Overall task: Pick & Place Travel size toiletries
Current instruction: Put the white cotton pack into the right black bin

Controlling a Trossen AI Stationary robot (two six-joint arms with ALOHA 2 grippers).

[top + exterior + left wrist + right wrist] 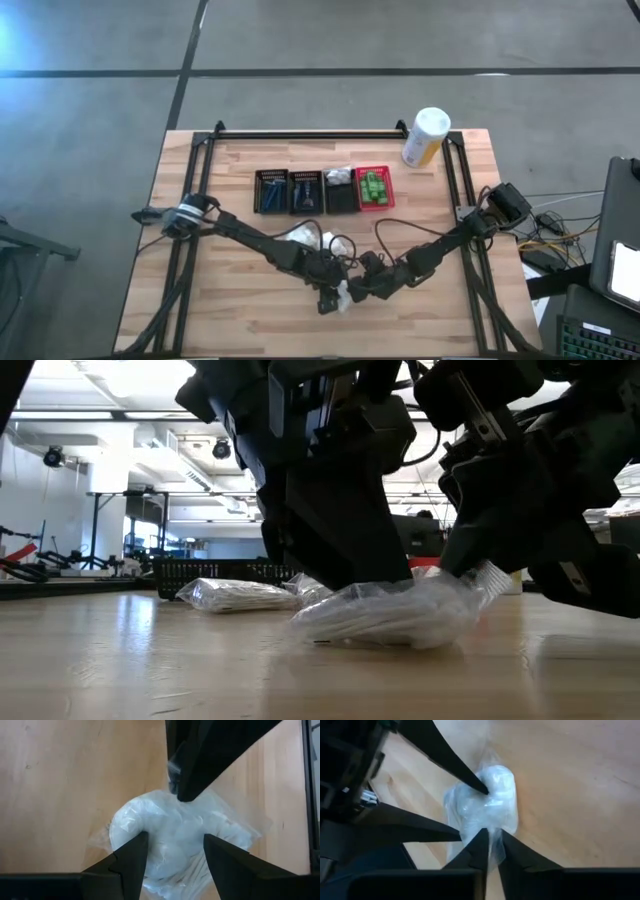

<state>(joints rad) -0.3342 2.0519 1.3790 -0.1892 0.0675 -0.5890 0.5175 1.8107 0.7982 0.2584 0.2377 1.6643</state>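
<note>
Right end effector (491, 847) pinching white bundle (487, 805)

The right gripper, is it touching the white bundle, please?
Touching: in the right wrist view the right gripper is shut on the clear wrap of the white bundle.

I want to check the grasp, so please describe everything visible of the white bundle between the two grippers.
The white bundle is a lumpy, puffy white mass in clear crinkled plastic wrap. It lies flat on the wooden table near the front edge. The right gripper has its fingers shut on a loose edge of the wrap. The left gripper is open, one finger on either side of it.
</note>
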